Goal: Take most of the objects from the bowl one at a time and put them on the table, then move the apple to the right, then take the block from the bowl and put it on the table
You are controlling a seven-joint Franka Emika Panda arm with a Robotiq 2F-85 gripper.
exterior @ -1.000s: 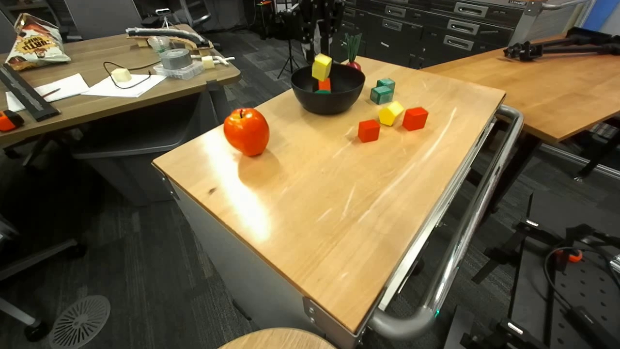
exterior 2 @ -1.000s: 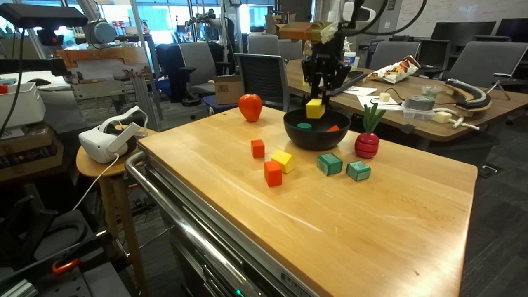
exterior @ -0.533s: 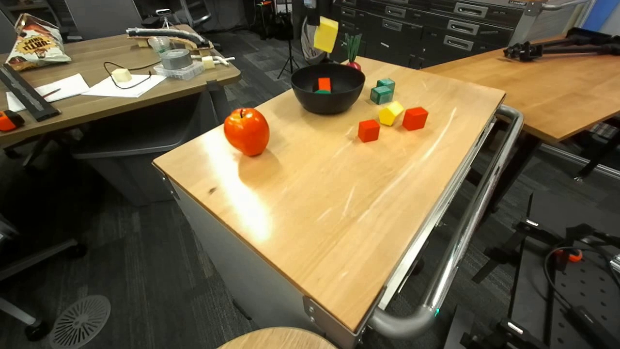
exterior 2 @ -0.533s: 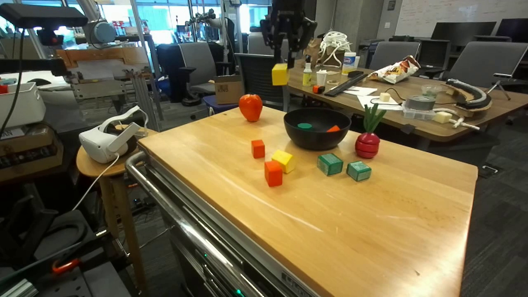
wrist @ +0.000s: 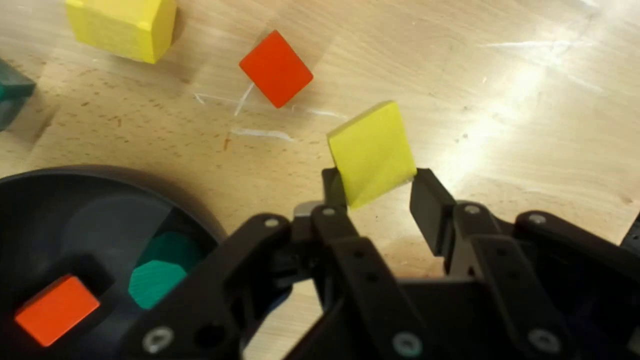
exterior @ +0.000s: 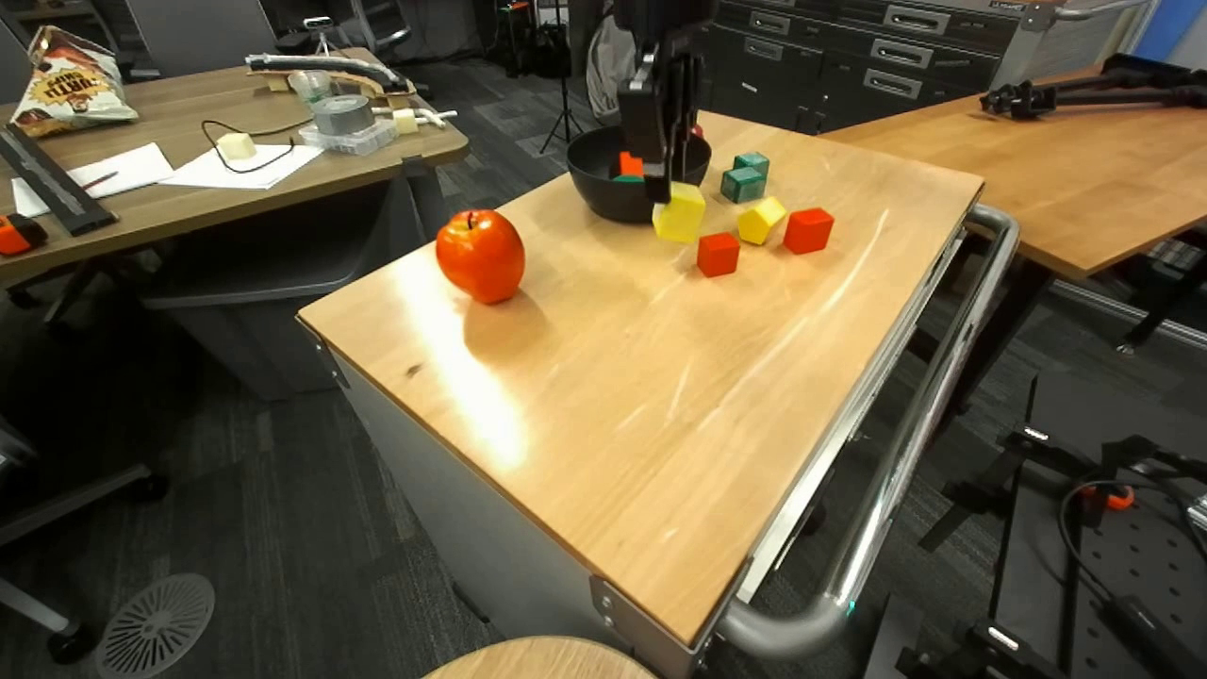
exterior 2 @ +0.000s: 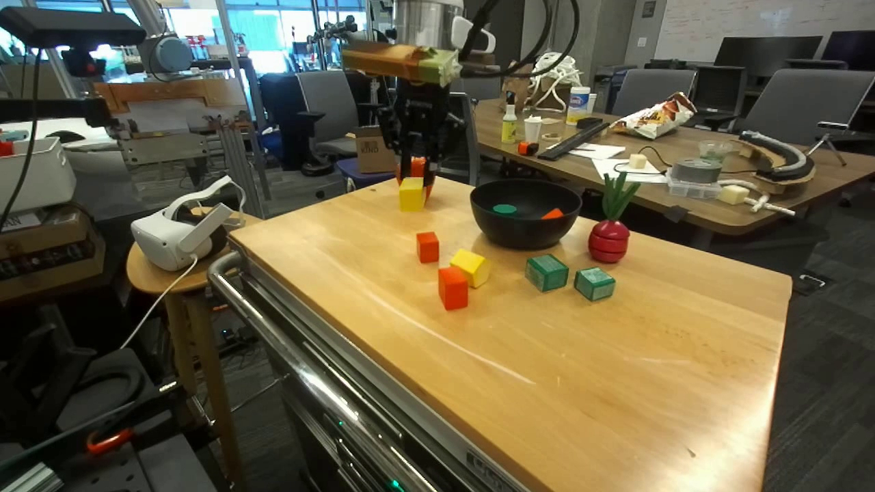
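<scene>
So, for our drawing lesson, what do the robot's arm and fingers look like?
In an exterior view, the arm shows a silvery cylindrical section, a white rounded part, an orange-brown and yellow-green bar and looping black cables. In the wrist view, the fingers are black, jointed and angular, with blocky ends and round metallic screw heads. No lettering is legible.

The table (exterior 2: 615,383) (light wood) bears apple (exterior: 481,256), bowl (exterior 2: 525,234), radish (exterior 2: 608,241) and five blocks (exterior 2: 453,290).

The gripper (wrist: 381,187) pinches a yellow block (wrist: 372,150) near the bowl (wrist: 50,215) holding a red block (wrist: 57,310) and a green block (wrist: 156,282).
</scene>
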